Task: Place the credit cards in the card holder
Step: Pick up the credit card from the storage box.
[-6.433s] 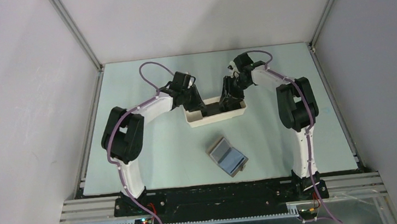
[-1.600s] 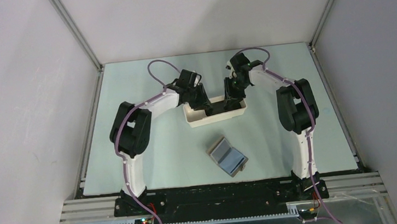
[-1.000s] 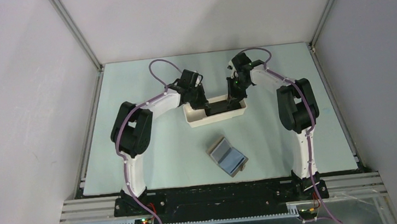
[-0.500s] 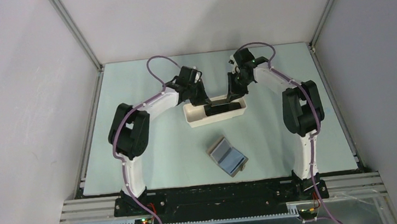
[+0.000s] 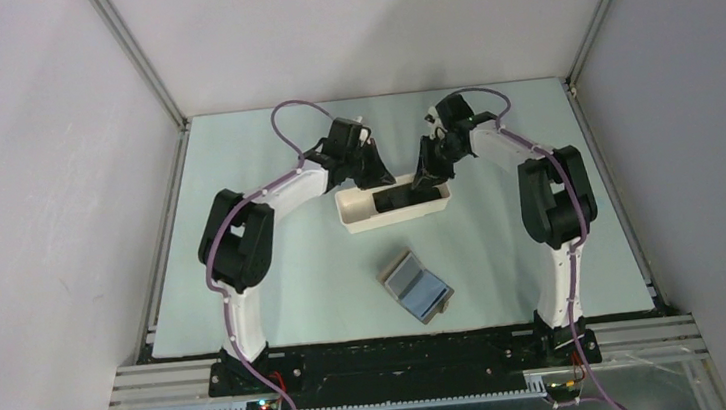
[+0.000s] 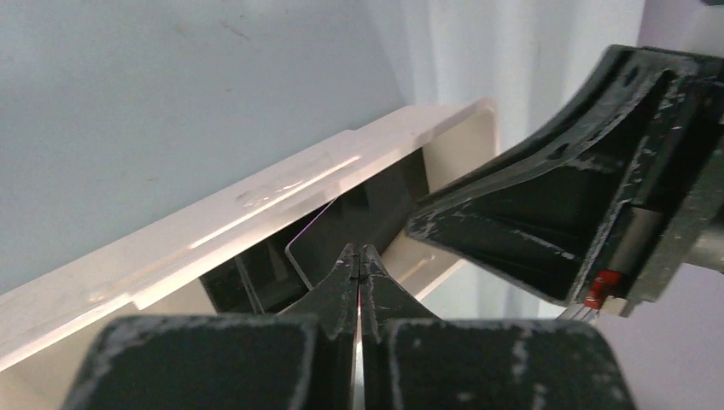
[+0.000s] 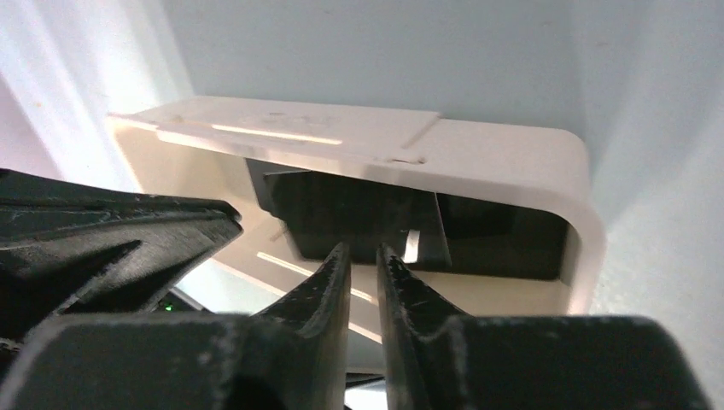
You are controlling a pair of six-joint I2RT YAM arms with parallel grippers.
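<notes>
The left hand is closed; a thin card edge seems pinched at its tips, though this is uncertain. The right hand, jaws slightly parted and empty, hovers over the credit cards in the white tray. The card holder lies open on the table, well apart. Risk: the crowded hands collide, or a shallow pinch slips.

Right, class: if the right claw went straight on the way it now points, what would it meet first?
The right claw points into the white tray; it would probably meet the black cards there first, though depth is hard to judge.
</notes>
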